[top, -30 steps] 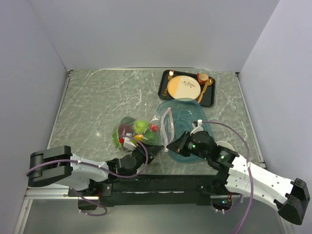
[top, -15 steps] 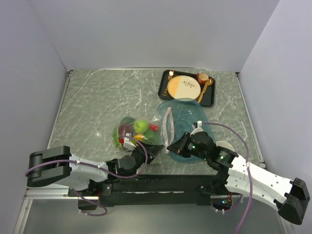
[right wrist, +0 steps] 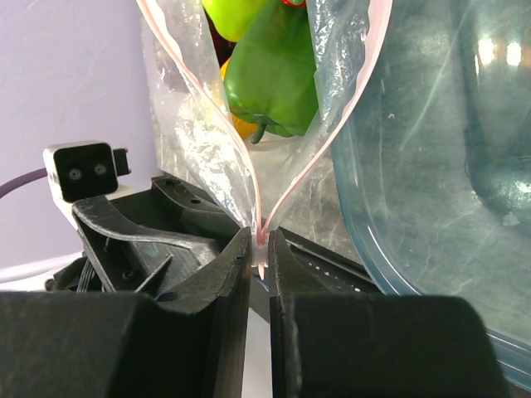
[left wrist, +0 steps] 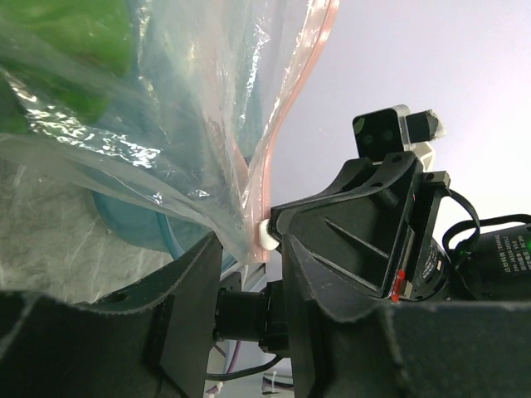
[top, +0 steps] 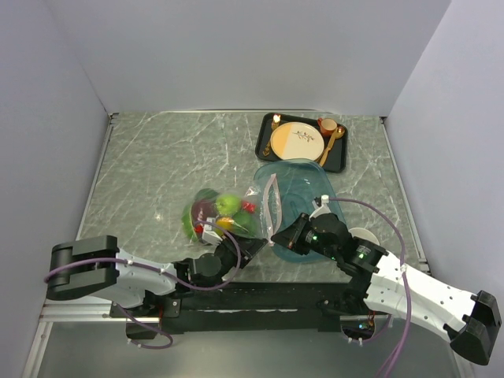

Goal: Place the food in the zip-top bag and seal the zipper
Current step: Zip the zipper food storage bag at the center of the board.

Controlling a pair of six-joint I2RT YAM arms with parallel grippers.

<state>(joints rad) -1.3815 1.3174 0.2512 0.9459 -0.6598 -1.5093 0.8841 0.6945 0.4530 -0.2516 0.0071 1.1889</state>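
Small change over the last second: the left pincer point(top: 250, 246) has crept a touch toward the right pincer point(top: 276, 235). The right pincer has not moved. The bag point(top: 253, 206) and the food point(top: 216, 211) sit where they were.

The bag lies on the table point(top: 157, 157) near the front edge, with its mouth end at the rim of the teal tray point(top: 323, 189). All the food in view is inside the bag. A green pepper point(right wrist: 274, 75) sits closest to the mouth.

The right pincer is clamped on the zipper point(right wrist: 261, 234) at its near end, where the two pink sides meet. Above that they spread in a V, so the mouth is open.

The left pincer has its jaws apart around that same end of the strip. As far as the left wrist view shows, it is not squeezing it.

Judgement: loading looks done and sealing is the step in hand. The left pincer's small shift likely lines it up to pinch beside the anchored end and run along the strip. The thin plastic may bunch or slip out.
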